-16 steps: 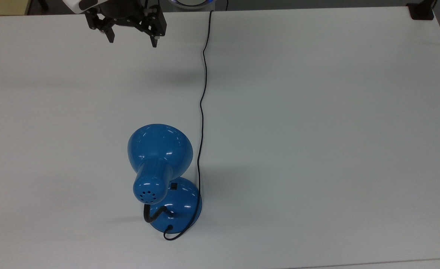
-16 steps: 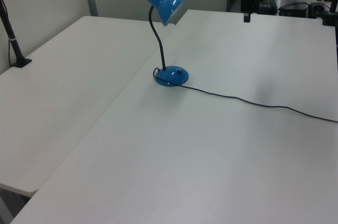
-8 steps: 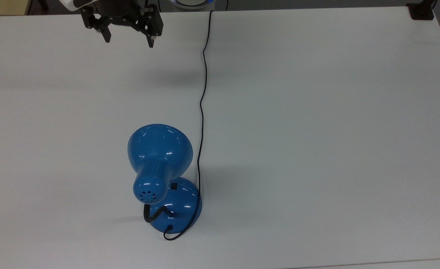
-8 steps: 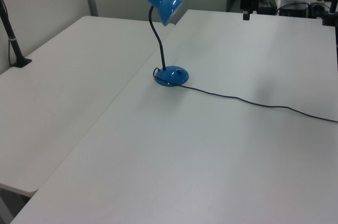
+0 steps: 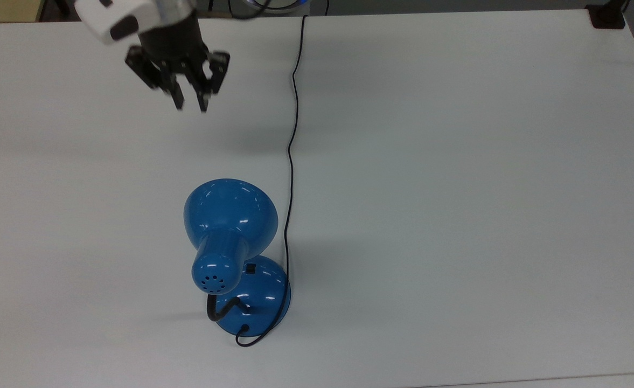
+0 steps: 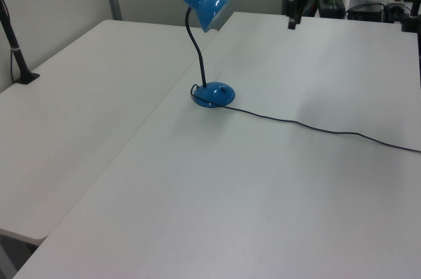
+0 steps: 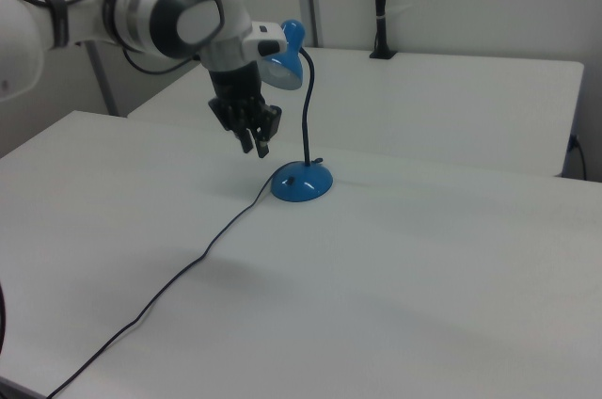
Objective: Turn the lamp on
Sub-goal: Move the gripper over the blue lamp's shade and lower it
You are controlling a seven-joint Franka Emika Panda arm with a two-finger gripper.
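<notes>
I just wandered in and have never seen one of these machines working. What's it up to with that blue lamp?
A robot arm is heading for the blue lamp to switch it on. Its end effector hangs in the air above the white table, well away from the lamp and touching nothing, its fingers close together with a small gap. The small black switch sits on the lamp's round base, partly under the shade in the top view. The lamp's cord trails across the table.
</notes>
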